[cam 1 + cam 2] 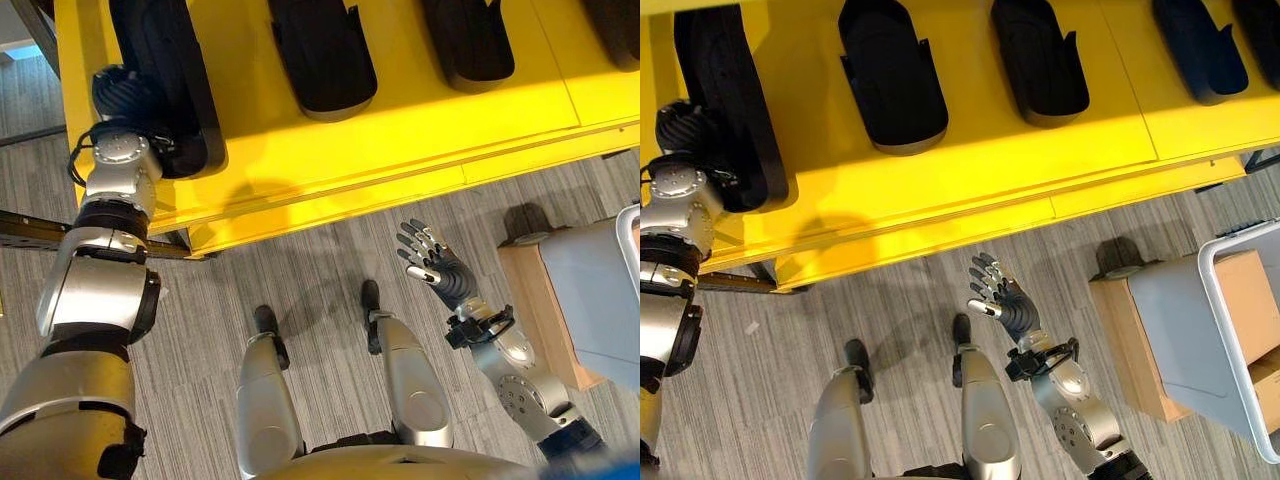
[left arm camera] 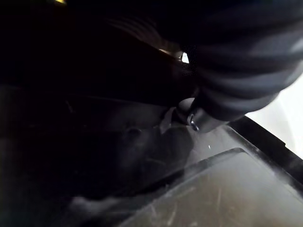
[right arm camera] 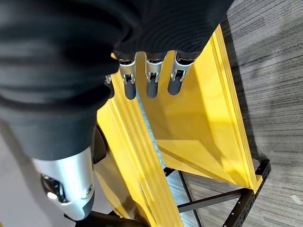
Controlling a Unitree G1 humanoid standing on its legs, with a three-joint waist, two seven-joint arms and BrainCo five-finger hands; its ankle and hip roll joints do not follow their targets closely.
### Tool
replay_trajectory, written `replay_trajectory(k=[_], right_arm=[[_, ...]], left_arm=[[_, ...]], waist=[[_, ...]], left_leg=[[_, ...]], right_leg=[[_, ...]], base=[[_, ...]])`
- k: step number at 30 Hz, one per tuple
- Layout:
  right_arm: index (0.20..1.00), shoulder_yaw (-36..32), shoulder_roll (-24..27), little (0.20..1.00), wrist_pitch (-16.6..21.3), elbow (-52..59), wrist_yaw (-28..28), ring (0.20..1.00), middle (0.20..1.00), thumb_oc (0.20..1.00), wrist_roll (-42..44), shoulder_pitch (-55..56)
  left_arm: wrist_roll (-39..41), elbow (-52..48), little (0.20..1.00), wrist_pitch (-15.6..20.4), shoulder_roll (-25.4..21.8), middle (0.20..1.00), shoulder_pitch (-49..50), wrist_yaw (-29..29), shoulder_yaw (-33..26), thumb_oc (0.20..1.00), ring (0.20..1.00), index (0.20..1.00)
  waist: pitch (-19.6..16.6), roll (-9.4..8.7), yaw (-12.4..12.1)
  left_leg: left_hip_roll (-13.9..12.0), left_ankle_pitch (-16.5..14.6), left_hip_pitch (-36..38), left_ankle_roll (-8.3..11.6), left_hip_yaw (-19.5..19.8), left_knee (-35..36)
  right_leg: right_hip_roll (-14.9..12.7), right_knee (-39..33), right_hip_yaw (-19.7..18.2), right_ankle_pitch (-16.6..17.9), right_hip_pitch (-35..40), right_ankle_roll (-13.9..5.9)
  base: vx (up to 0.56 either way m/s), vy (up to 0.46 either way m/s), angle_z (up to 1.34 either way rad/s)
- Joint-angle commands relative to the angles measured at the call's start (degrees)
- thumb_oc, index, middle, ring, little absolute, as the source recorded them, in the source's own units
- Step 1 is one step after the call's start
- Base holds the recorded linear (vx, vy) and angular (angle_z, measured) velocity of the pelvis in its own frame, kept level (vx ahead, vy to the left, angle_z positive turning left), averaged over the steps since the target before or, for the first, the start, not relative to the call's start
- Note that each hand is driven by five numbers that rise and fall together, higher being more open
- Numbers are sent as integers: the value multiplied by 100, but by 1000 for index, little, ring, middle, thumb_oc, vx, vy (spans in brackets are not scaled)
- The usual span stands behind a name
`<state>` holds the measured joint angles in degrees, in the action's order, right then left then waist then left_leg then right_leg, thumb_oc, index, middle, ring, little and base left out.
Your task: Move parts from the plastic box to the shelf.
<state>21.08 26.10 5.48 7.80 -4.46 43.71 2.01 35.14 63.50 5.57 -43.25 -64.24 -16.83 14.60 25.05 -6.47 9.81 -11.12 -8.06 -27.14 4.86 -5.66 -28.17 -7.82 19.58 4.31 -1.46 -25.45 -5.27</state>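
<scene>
A long black part (image 1: 180, 70) lies at the left end of the yellow shelf (image 1: 400, 130). My left hand (image 1: 122, 92) rests on that part's near end, and the left wrist view shows the part's dark surface (image 2: 94, 137) up close. Several more black parts (image 1: 890, 75) lie in a row along the shelf. My right hand (image 1: 995, 285) hangs over the floor in front of the shelf, open with straight fingers (image 3: 150, 80) and holding nothing. The plastic box (image 1: 1212, 310), grey with a white rim, stands at the far right.
A brown box (image 1: 1130, 340) sits against the plastic box's left side. A black caster wheel (image 1: 1120, 258) stands on the grey carpet just behind it. The shelf's black metal frame (image 1: 30, 230) juts out at the lower left.
</scene>
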Motion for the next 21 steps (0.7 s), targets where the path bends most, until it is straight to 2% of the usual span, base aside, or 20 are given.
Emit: replay_trajectory(k=[1,19,20,21], right_arm=[[1000,-26,261,1000,306,293,-183,1000,1000,1000,163,164],[1000,-65,350,1000,292,305,-251,1000,1000,1000,143,241],[1000,-63,351,1000,294,313,-253,1000,1000,1000,150,245],[1000,-69,372,1000,289,320,-269,1000,1000,1000,161,268]], left_arm=[[4,210,200,311,-423,200,-302,-169,64,200,200,200],[316,190,200,332,-416,200,-245,-137,-85,200,200,200],[328,190,235,336,-394,235,-231,-144,-95,235,235,235],[317,225,576,306,-386,576,-227,-119,-100,576,576,576]], waist=[[-530,-88,-83],[-596,-99,-104],[-598,-101,-108],[-600,-106,-108]], left_leg=[[-89,-335,-81,-37,-10,-283],[-97,-392,-239,-43,45,-392],[-95,-399,-250,-41,52,-410],[-100,-406,-266,-41,75,-434]], right_leg=[[-166,58,-55,-324,40,-311],[-164,163,-46,-376,-88,-298],[-167,184,-47,-386,-92,-293],[-171,209,-40,-396,-99,-287]], base=[[0,0,0],[3,2,-1],[0,0,0],[0,0,0]])
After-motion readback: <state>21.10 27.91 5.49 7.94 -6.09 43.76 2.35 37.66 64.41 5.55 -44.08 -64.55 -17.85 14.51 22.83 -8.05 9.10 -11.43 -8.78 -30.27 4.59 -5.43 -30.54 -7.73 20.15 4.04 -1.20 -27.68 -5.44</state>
